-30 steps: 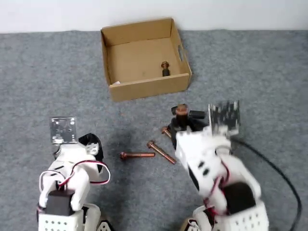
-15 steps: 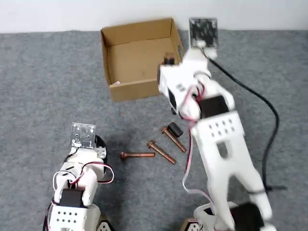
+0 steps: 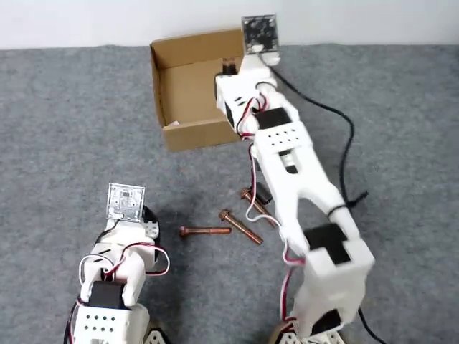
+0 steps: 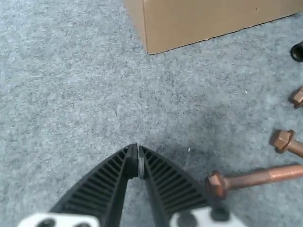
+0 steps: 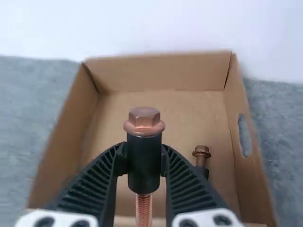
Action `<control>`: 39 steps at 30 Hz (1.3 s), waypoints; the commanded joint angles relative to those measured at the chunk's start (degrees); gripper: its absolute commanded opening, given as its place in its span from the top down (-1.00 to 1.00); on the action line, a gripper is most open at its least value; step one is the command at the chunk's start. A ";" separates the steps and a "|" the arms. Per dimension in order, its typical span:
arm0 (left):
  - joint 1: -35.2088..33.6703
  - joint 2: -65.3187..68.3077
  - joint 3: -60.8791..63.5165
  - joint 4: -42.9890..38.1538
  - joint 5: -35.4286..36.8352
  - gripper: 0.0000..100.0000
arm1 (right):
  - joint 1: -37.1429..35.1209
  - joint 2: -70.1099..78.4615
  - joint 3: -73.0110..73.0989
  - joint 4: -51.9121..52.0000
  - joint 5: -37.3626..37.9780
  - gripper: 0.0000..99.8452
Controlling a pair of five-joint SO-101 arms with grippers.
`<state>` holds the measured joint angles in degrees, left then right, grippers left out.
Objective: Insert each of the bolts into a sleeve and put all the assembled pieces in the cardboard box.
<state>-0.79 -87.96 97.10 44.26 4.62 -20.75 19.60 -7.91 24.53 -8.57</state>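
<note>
Inspector: Movement over the last second is to be stated.

Technician: The right arm has been carried away from the loose hardware on the carpet and extended forward to the cardboard box [image 3: 208,134]. The right gripper [image 5: 143,172] is now held above the box interior. Its jaws are clamped on the black sleeve [image 5: 143,161] of an assembled piece, with the copper bolt head [image 5: 144,120] seated on top and the shank protruding below. The left arm was lowered slightly and has since been kept still.

Inspector: The left gripper and the remaining parts are to be reported.

Technician: The left gripper [image 4: 138,163] is closed on nothing and is held low over the carpet, just beside the head of the nearest bolt [image 4: 255,177]. Three bare bolts [image 3: 240,226] are left lying between the two arms. One spare sleeve [image 4: 298,51] is seen beyond them. One finished piece [image 5: 201,158] is already stood inside the box, near the wall with the hand slot.

Inspector: The consequence for the task is to be given.

Technician: The second assembly is judged ready for release into the box. Three bolts remain to be sleeved, and only one loose sleeve can be identified.
</note>
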 commanded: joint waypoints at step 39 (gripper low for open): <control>-2.64 -0.18 -0.22 0.18 -0.35 0.99 | -1.27 3.47 -18.81 31.34 5.98 0.98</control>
<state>-3.16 -87.96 97.10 44.26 4.70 -21.71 29.19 -24.62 51.87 -2.95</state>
